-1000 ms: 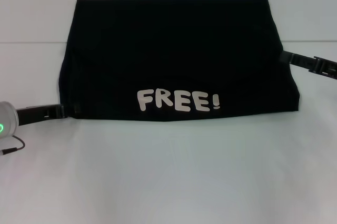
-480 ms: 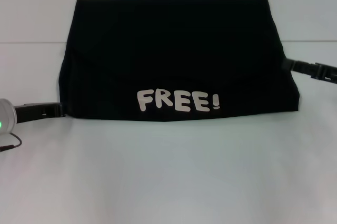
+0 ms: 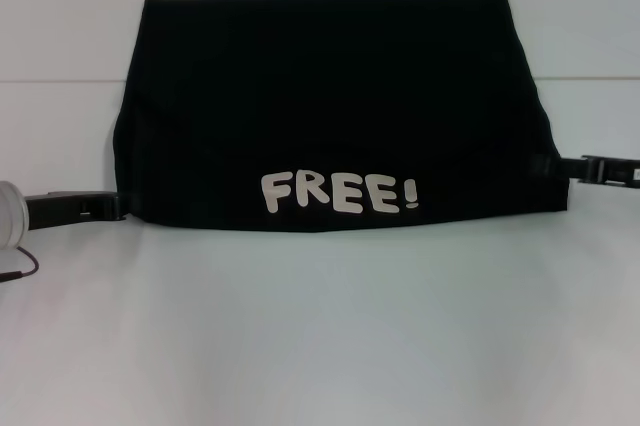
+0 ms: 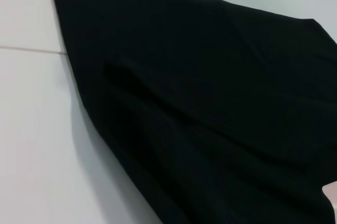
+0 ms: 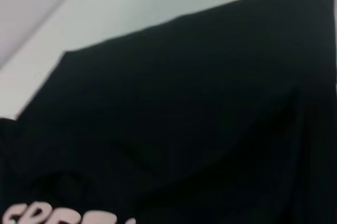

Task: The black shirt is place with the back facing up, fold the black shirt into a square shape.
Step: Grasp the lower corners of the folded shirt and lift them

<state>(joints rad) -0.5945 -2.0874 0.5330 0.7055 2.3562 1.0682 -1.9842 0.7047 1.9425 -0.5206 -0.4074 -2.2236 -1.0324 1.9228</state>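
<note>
The black shirt (image 3: 330, 106) lies folded into a wide flat shape on the white table (image 3: 320, 336). Its white "FREE!" lettering (image 3: 338, 191) faces up near the front edge. My left gripper (image 3: 108, 208) is low over the table, closed on the shirt's front left corner. My right gripper (image 3: 588, 168) sits low with its fingertips over the shirt's right edge, near the front right corner. The left wrist view shows only black shirt fabric (image 4: 210, 103) and table. The right wrist view shows the shirt (image 5: 184, 103) with part of the lettering (image 5: 31, 214).
A seam line (image 3: 60, 80) crosses the table behind the shirt's middle. A thin cable (image 3: 22, 271) hangs by my left arm at the left edge. White table surface stretches in front of the shirt.
My right gripper has moved down toward the table at the shirt's right edge. My left gripper has closed and risen a little near the front left corner. The shirt has stayed put.
</note>
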